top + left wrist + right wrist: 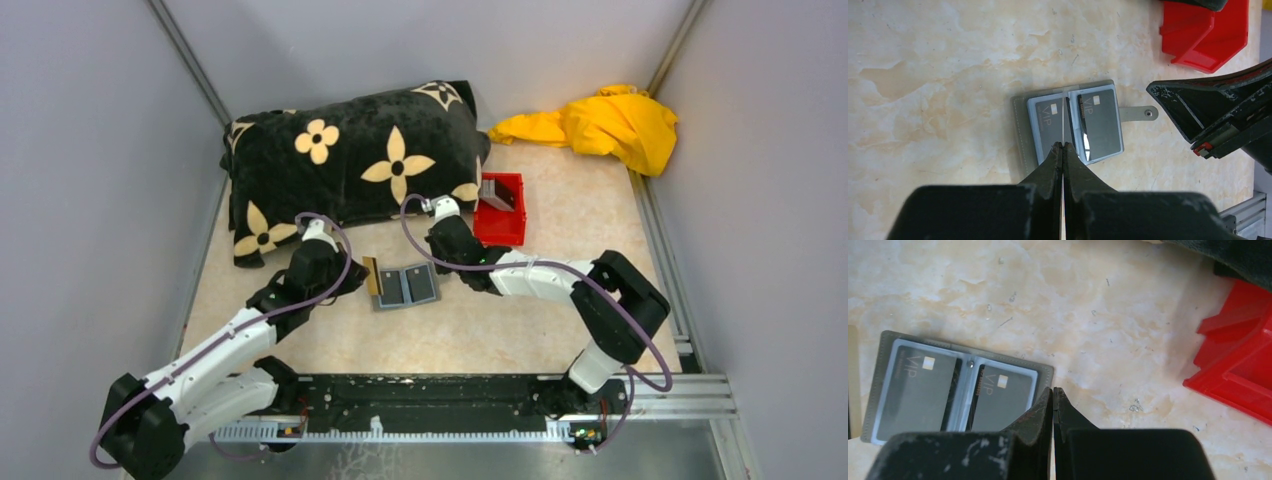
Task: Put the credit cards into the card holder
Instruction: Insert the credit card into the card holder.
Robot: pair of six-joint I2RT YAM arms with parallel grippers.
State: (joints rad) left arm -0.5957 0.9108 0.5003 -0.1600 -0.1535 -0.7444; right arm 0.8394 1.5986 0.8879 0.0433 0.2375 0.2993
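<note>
The open grey fabric card holder (407, 286) lies at the centre of the top view, with two grey VIP cards (915, 390) in its clear sleeves. The left gripper (1063, 145) pinches a thin tan card (371, 275) on edge at the holder's left side. The right gripper (1053, 390), its fingers pressed together on nothing, sits at the holder's right edge.
</note>
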